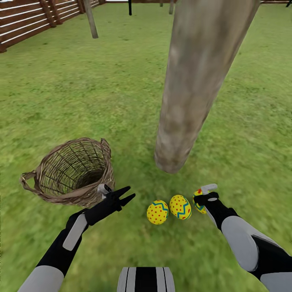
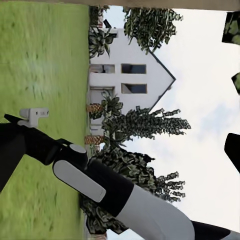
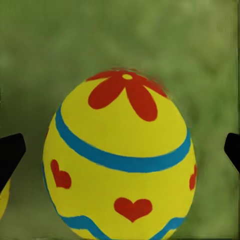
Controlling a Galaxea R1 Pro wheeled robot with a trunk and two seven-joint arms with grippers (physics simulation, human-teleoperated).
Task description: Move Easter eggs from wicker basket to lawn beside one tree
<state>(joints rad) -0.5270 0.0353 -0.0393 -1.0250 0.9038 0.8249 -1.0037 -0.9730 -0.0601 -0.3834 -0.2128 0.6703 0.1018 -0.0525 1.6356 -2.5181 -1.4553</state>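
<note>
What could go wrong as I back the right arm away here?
The right tool hangs open around the third yellow painted egg; a careless retreat could knock it across the grass below the thick grey-brown tree trunk. It could also roll into the two yellow dotted eggs on the grass alongside.

The lawn [image 1: 61, 81] fills nearly the whole head view. A tree trunk [image 1: 194, 89] rises from it right of centre. A wicker basket [image 1: 71, 172] sits at lower left. Three painted eggs [image 1: 157, 212] [image 1: 180, 207] [image 1: 198, 202] lie in a row just below the trunk's base, the rightmost partly hidden.
</note>
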